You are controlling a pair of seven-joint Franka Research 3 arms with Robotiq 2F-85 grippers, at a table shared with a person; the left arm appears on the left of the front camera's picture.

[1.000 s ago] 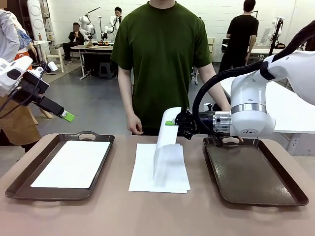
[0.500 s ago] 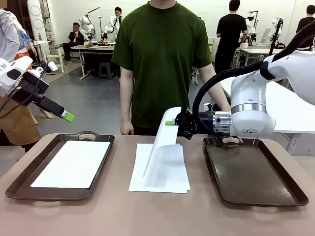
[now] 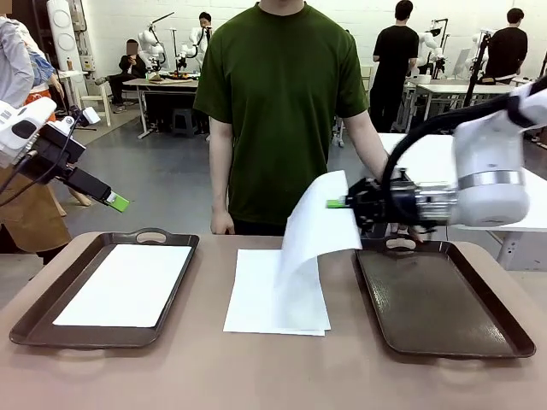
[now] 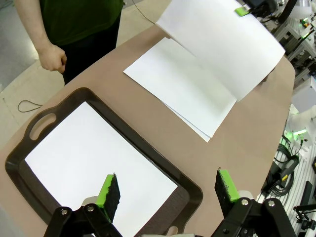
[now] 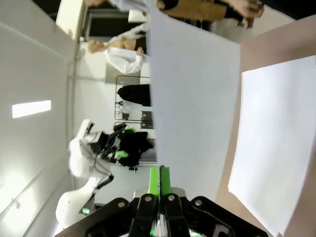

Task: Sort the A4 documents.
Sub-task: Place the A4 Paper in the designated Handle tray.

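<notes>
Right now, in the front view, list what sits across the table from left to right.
Left tray holding a white sheet → stack of white sheets → right claw pinching a lifted sheet → right tray.

In the front view, the right part of the stack of sheets (image 3: 256, 299) on the tabletop (image 3: 273, 376) is being covered by the lifted sheet (image 3: 318, 226), so its sheets are not being counted. The right tray (image 3: 444, 299) is showing its far handle below the right end effector (image 3: 336, 203). The person (image 3: 282, 102) is being cut off above the shoulders, one hand being hidden behind the right arm (image 3: 487, 171). In the left wrist view, the left tray (image 4: 143, 146) is being cropped by the bottom edge.
</notes>
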